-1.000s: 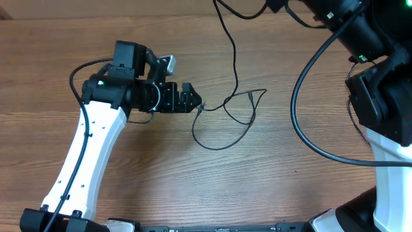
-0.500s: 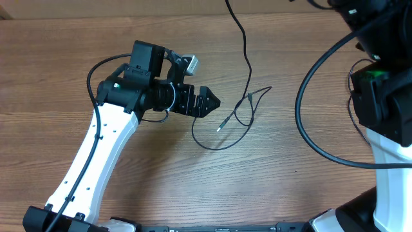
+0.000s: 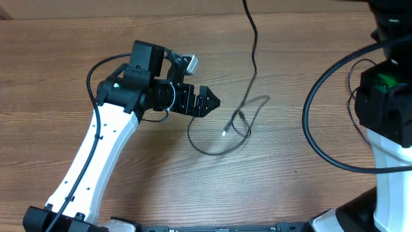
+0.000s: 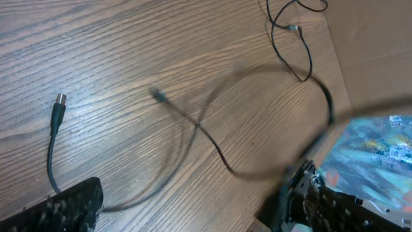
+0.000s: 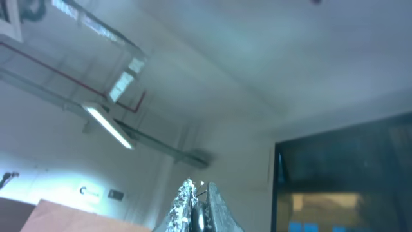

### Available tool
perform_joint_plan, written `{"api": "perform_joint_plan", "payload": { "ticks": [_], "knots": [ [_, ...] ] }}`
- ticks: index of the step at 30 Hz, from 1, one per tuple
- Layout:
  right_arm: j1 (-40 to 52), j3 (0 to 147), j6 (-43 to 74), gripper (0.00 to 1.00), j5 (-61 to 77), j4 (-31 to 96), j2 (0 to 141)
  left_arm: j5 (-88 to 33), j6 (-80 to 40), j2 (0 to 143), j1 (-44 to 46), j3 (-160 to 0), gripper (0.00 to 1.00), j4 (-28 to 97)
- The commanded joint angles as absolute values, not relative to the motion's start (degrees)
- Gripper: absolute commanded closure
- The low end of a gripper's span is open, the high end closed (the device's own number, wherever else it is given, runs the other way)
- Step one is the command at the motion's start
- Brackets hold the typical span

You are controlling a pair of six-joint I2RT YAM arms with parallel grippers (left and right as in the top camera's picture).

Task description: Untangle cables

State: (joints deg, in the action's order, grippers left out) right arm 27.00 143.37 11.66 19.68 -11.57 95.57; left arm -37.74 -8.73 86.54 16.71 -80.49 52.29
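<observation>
A brown wood-grain worktop [image 3: 129,187] fills the overhead view, its grain running side to side, with a paler tan strip [image 3: 96,6] along the far edge. In the left wrist view the wood carries a soft sheen, and a plain tan panel [image 4: 376,58] meets the worktop's edge at right. Below that panel, a bright blue-white patch [image 4: 383,151] is too blurred to read. The right wrist view looks up at a pale ceiling [image 5: 257,58] washed in bluish light. A lit strip lamp [image 5: 108,125] hangs there near thin red pipes [image 5: 64,73] and a grey beam [image 5: 164,151]. A large dark window [image 5: 344,174] sits at right.
</observation>
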Motion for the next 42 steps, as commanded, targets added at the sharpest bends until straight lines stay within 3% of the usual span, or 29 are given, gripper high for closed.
{"api": "perform_joint_plan", "payload": {
  "ticks": [1,5,10,15,20,28,32,35,37,41,42],
  "knots": [
    [26.9,144.5,12.6,0.96,19.2,-13.1,95.2,-38.4,-7.3,86.9,16.9,-80.4,0.0,52.2],
    [26.9,144.5,12.6,0.96,22.6,-5.4,95.1,-38.4,-7.3,86.9,16.9,-80.4,0.0,52.2],
    [26.9,144.4,8.2,0.96,24.8,23.8,95.4,-38.4,-7.3,86.9,16.9,-80.4,0.0,52.6],
    [26.9,144.4,-2.4,0.96,5.5,47.5,98.0,-38.4,-7.3,86.9,16.9,-80.4,0.0,53.5],
    [25.3,144.4,-3.2,0.96,-23.5,52.8,100.3,-38.4,-7.3,86.9,16.9,-80.4,0.0,55.2],
    [20.8,144.4,-2.4,0.96,-52.5,54.9,100.4,-35.2,-7.3,86.9,16.9,-79.0,0.0,57.7],
    [17.0,144.4,4.5,0.96,-62.4,58.7,100.3,-34.9,-7.3,86.9,16.9,-77.6,0.0,57.8],
    [15.7,144.4,7.7,0.96,-56.9,64.0,100.3,-34.9,-7.3,86.9,16.9,-77.2,0.0,57.8],
    [15.7,144.4,5.8,0.96,-44.7,67.9,100.3,-34.9,-7.3,86.9,16.9,-77.2,0.0,57.6],
    [15.7,144.4,-12.1,0.96,-8.8,76.3,100.4,-35.0,-7.3,86.9,16.9,-77.2,0.0,57.1],
    [15.7,144.4,-14.9,0.96,-5.5,77.4,100.4,-35.0,-7.3,86.9,16.9,-77.2,0.01,57.1]
  ]
}}
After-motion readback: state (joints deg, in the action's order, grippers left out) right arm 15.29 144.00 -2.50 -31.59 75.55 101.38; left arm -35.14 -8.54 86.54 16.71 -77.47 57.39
